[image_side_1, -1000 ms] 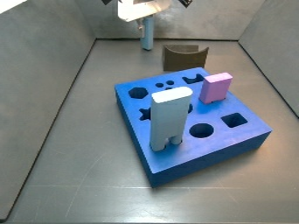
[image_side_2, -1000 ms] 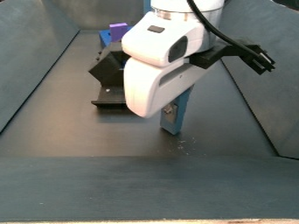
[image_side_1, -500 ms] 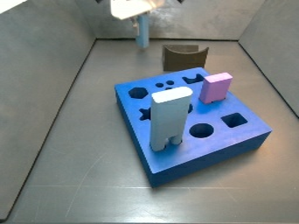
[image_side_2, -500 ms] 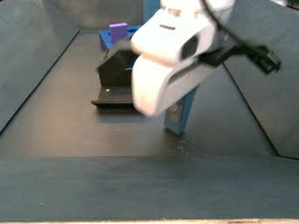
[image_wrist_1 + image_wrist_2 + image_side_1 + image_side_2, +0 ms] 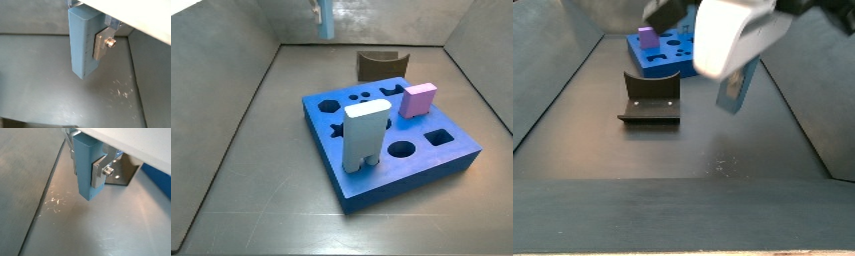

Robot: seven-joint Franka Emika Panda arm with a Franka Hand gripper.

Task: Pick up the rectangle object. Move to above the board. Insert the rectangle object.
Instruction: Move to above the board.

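1 long, slim, light sky-blue rectangular bar, the rectangle object [image 5: 82, 42], hangs upright in the gripper [image 5: 90, 40], clear of the grey floor [image 5: 47, 95] in both wrist views. Jaws are closed on the bar's middle; 1 flat silver finger plate [image 5: 101, 44] with a screw presses against its side, seen again in a wrist view [image 5: 100, 170]. The opposite finger is hidden behind the bar.

In a side view the bar [image 5: 326, 19] shows at the frame's top edge, beyond the thick square deep-blue slab with cut-out holes, the board [image 5: 438, 153], and well apart from it. The gripper itself is mostly cut off there.

On the board stand 2 pieces: a pale whitish block with a notched foot [image 5: 365, 137] near the front, and a small pink block [image 5: 417, 99] toward the back. A dark-brown arch-shaped piece [image 5: 380, 66] sits on the floor just behind the board.

In a side view the bar [image 5: 734, 92] hangs tilted under the blurred white arm body [image 5: 734, 35]. The dark L-shaped fixture [image 5: 651, 98] stands on the floor between the bar and the board [image 5: 668, 52].
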